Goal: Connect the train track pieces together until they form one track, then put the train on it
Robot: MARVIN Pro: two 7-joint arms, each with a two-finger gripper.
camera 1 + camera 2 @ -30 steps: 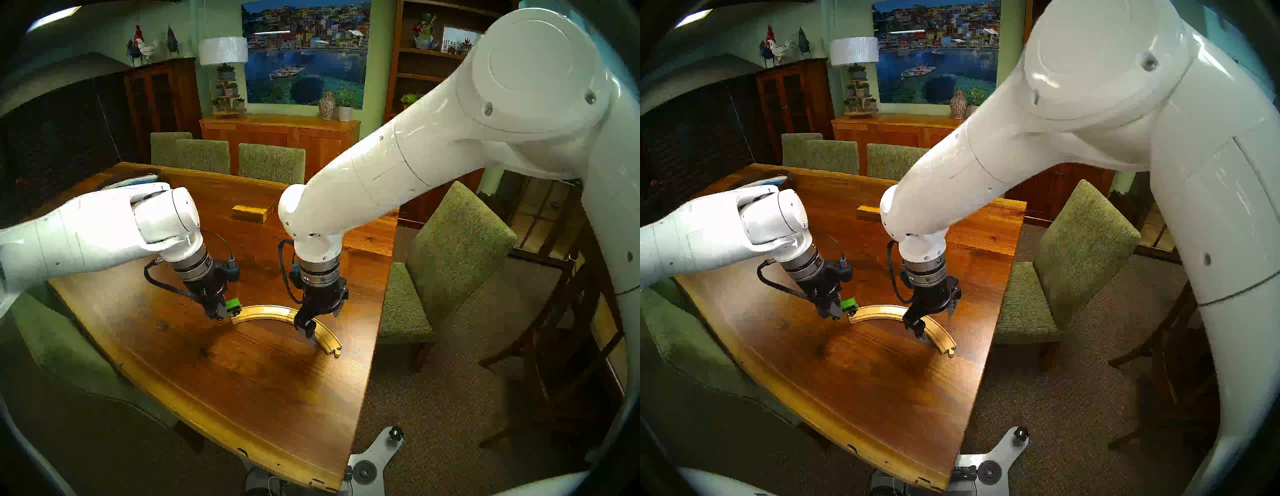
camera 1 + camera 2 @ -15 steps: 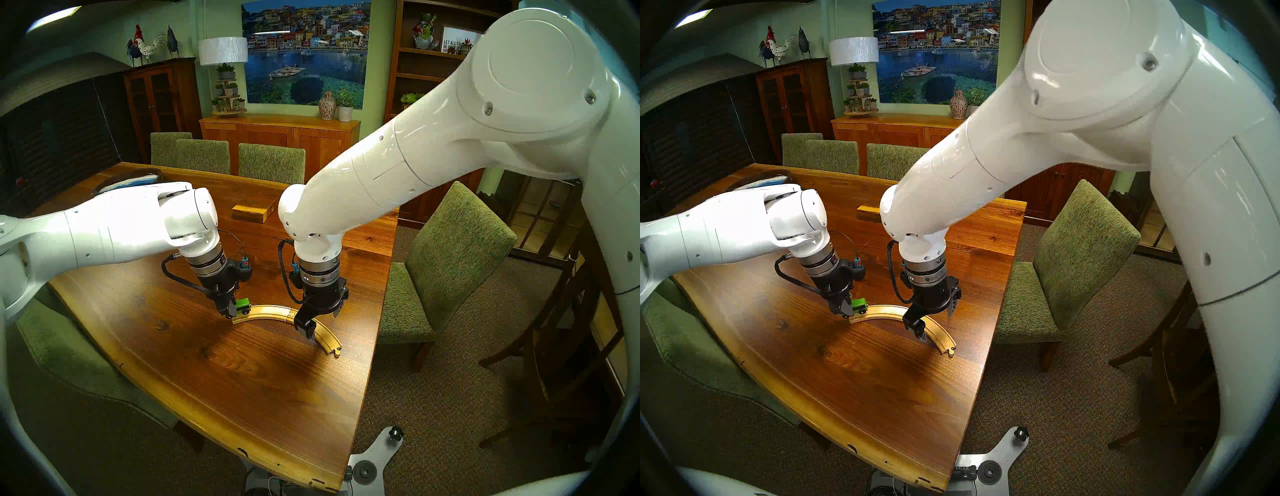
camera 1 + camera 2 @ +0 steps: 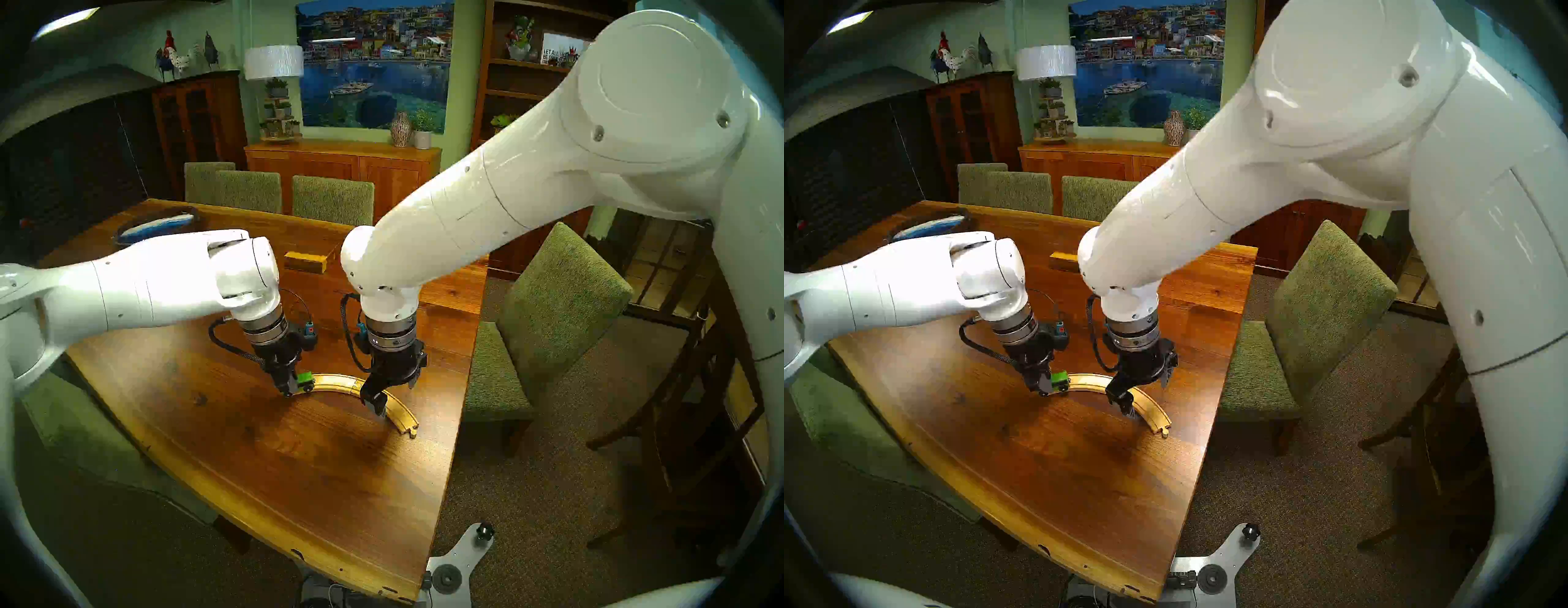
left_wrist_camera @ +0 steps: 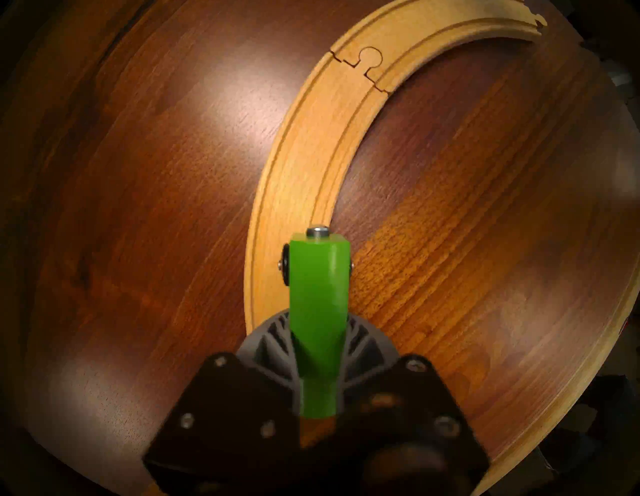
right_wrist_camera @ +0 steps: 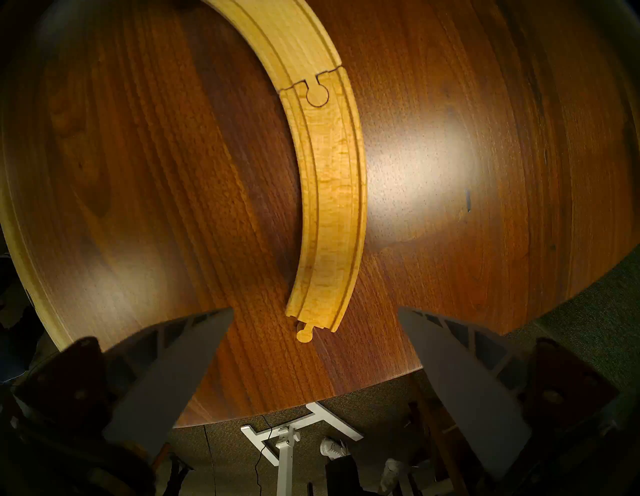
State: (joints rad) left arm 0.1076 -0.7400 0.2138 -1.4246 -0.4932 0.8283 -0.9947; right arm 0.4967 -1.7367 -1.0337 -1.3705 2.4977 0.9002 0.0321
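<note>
The two train track pieces lie joined as one pale wooden track [image 3: 339,379] [image 3: 1087,377] on the table, with the peg joint [image 4: 367,64] [image 5: 317,91] closed. My left gripper [image 3: 288,388] [image 4: 317,334] is shut on the rear of the green train [image 3: 304,378] [image 3: 1060,379] [image 4: 318,294]. It holds the train over the track's left end, nose along the arc and slightly toward the inner edge. Whether the wheels touch the wood I cannot tell. My right gripper [image 3: 394,392] [image 5: 316,309] hangs open over the track's right piece [image 5: 332,194], holding nothing.
A rectangular wooden block [image 3: 305,260] lies farther back on the table [image 3: 297,488]. A dark dish with blue and white contents [image 3: 157,225] sits at the far left. Green chairs [image 3: 551,305] stand around. The table's right edge is close to the track's free peg end [image 5: 304,334].
My left arm has moved right with the train, from beside the track's left end to over it. The right arm and the track have not moved.
</note>
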